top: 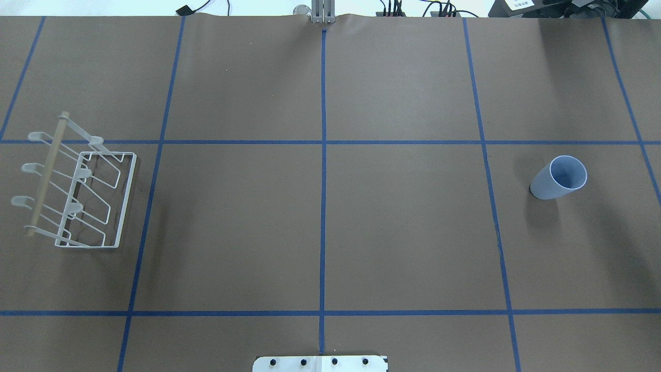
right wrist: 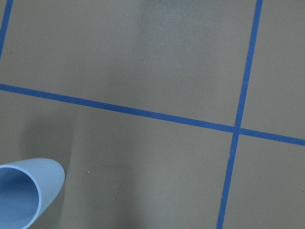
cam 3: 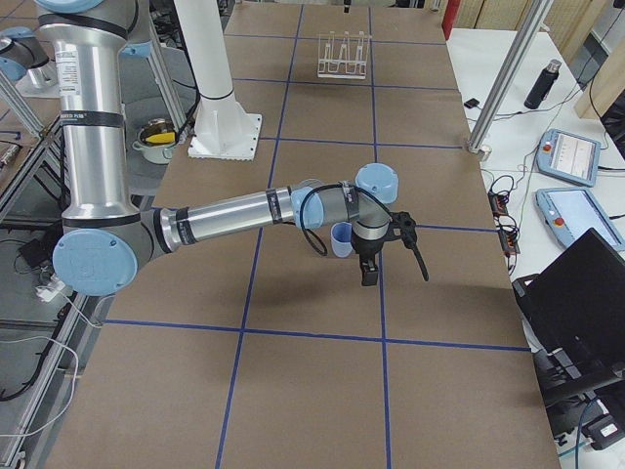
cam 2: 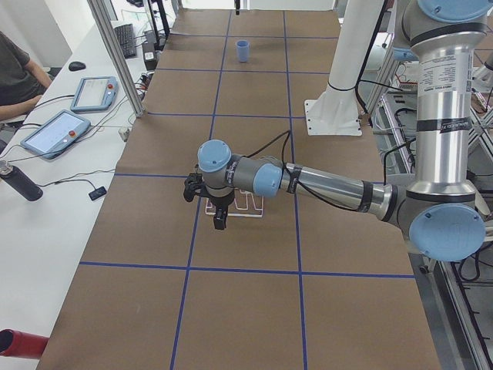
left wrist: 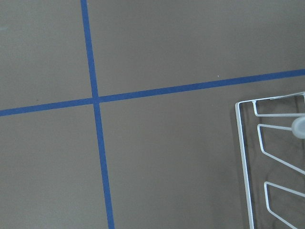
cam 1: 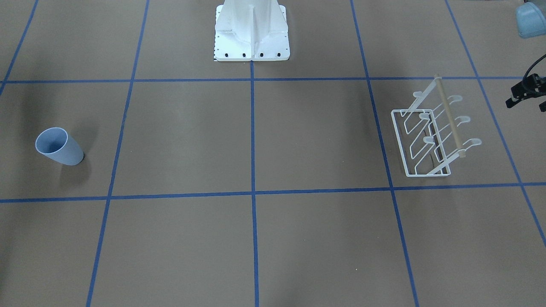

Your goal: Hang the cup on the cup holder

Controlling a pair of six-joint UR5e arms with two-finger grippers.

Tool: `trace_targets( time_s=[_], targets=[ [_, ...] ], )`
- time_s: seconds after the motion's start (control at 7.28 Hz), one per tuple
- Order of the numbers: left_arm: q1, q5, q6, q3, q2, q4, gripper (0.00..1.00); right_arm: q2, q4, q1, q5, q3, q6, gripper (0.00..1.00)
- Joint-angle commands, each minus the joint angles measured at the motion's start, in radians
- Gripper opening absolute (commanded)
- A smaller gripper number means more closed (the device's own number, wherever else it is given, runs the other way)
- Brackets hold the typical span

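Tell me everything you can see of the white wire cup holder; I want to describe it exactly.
The cup holder is a small rack of thin white wire. It has a rectangular base frame, two rows of slanted prongs with rounded tips, and a tan wooden rod across the top. It stands on the brown table, on the robot's left side. Nothing hangs on it; the cup is far away.

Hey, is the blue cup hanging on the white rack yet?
No, the cup stands rim-up on the table, far across from the cup holder, whose prongs are all bare.
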State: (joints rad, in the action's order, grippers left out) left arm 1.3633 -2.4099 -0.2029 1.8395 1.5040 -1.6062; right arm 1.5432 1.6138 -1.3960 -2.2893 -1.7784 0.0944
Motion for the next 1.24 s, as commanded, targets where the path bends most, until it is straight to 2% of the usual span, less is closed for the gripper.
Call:
trace_targets(
  time_s=[0.0,1.1],
  targets=[
    [0.0,-0.005,0.005,0.019,0.002,-0.003,0.98,0.0,0.0,0.002,-0.001,0.014,-0.002,1.0],
    [0.002,-0.008,-0.001,0.017,0.031,-0.009,0.98,-0.009,-0.002,0.02,-0.012,0.007,-0.005,1.0]
  ],
)
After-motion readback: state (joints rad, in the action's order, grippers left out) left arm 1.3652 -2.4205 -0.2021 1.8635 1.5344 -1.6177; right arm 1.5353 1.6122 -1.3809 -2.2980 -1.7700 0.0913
